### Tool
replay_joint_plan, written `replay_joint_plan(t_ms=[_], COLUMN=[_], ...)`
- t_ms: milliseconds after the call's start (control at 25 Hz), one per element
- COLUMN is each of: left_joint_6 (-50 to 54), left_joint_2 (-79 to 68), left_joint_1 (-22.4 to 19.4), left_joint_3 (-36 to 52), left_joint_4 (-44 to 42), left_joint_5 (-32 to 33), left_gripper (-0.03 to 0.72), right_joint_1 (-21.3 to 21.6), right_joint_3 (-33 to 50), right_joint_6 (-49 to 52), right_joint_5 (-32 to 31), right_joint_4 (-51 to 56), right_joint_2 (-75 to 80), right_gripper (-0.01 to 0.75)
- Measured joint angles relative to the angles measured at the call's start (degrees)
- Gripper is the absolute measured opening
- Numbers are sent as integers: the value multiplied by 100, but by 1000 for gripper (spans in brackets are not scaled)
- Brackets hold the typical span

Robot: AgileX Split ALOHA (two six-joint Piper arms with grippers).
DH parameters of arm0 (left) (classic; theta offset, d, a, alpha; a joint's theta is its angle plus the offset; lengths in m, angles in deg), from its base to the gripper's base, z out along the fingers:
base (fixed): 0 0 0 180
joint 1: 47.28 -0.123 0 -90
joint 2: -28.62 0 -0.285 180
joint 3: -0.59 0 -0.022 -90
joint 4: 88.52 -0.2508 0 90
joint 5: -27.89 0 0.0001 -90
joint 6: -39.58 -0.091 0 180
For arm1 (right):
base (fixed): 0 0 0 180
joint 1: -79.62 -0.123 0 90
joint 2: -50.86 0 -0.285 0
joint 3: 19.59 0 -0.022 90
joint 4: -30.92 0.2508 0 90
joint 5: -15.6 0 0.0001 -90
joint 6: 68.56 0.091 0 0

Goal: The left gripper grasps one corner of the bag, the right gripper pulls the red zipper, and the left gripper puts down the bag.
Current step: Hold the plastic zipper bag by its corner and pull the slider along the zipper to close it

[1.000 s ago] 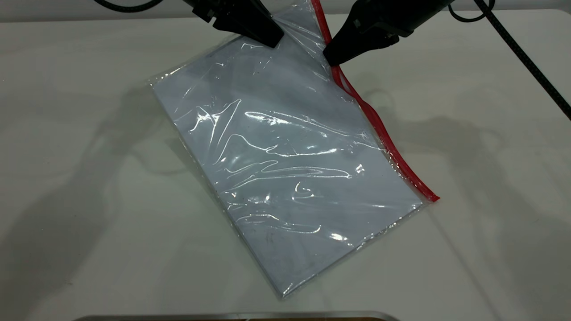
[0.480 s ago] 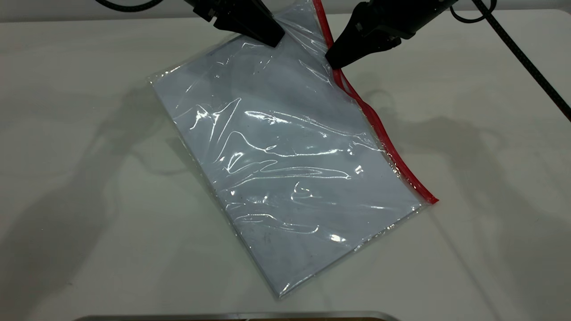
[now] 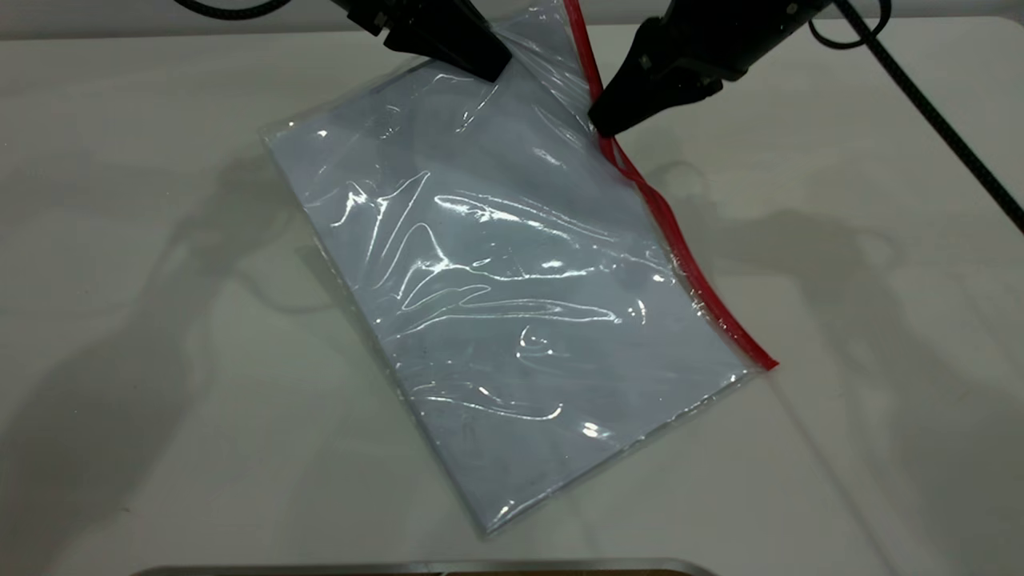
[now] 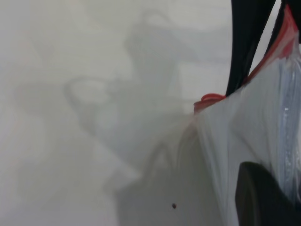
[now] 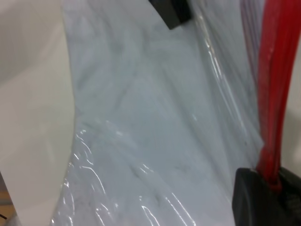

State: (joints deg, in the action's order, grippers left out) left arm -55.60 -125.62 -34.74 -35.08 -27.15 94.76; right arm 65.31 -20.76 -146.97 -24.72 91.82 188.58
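Observation:
The bag (image 3: 512,272), a clear pouch with pale sheets inside, lies slanted on the white table with its far end lifted. My left gripper (image 3: 486,68) is shut on the clear plastic at the bag's far end, near the corner of the bag (image 3: 552,20). The red zipper (image 3: 680,240) runs along the right long edge. My right gripper (image 3: 604,124) is shut on the zipper near its far end. In the right wrist view the red strip (image 5: 277,70) runs into my closed jaws (image 5: 273,181). The left wrist view shows bag plastic (image 4: 244,136) over one finger (image 4: 261,193).
The right arm's braided cable (image 3: 944,120) crosses the table's right side. A metal edge (image 3: 424,566) lies along the near border. The white table (image 3: 160,360) surrounds the bag.
My right gripper has slid a little nearer along the red zipper. The bag has shifted slightly left and its near corner has swung left. My left gripper has kept its hold.

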Motion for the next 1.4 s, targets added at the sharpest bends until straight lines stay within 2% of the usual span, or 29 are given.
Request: replay_joint_plan(t_ms=[920,1400], left_joint_6=[37,42], left_joint_2=[0,0], left_joint_1=[-319,-365], left_joint_3=[0,0], left_joint_4=[158,223], left_joint_5=[0,0], left_gripper=[51,51], right_joint_1=[94,487], right_joint_3=[35,47], right_joint_6=[60,704], right_joint_5=[358,-96], right_joint_4=[-480,-1142], right_joint_2=[315,559], right_gripper=[77,79])
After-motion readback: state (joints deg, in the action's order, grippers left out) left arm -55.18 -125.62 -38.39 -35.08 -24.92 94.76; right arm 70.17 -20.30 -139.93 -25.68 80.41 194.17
